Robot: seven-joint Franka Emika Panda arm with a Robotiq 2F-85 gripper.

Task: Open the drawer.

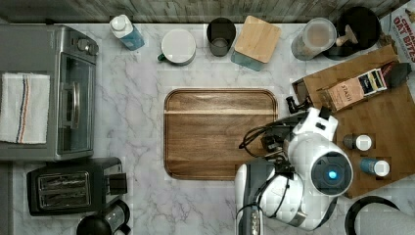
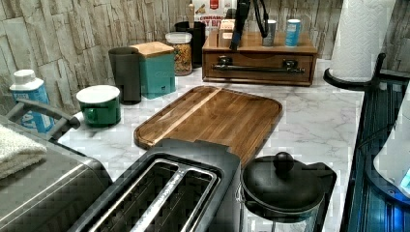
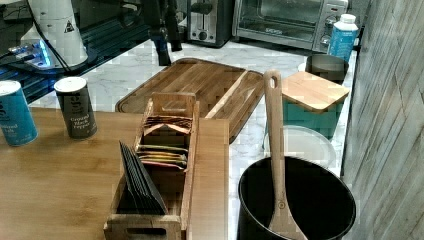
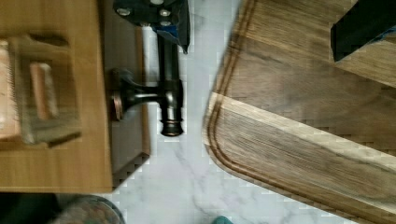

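Observation:
The drawer (image 2: 259, 67) is the front of a low wooden box against the back wall in the left view, and there it looks flush with the box. Its long black bar handle (image 2: 258, 69) runs across the front on two brackets. In the wrist view one end of the handle (image 4: 169, 100) and one bracket show. My gripper (image 4: 261, 21) is open. One finger (image 4: 161, 14) is well above the bar and the other (image 4: 364, 23) is over the wooden tray. In the left view the gripper (image 2: 238, 38) hangs above the handle's left part. It also appears in the right view (image 3: 165, 47).
A dark wooden tray (image 1: 220, 134) lies just in front of the drawer. A tea-bag rack (image 3: 160, 150) and two spice jars (image 1: 364, 142) stand on the box top. A teal canister (image 2: 157, 67), a green mug (image 2: 100, 104) and a paper towel roll (image 2: 360, 36) stand nearby.

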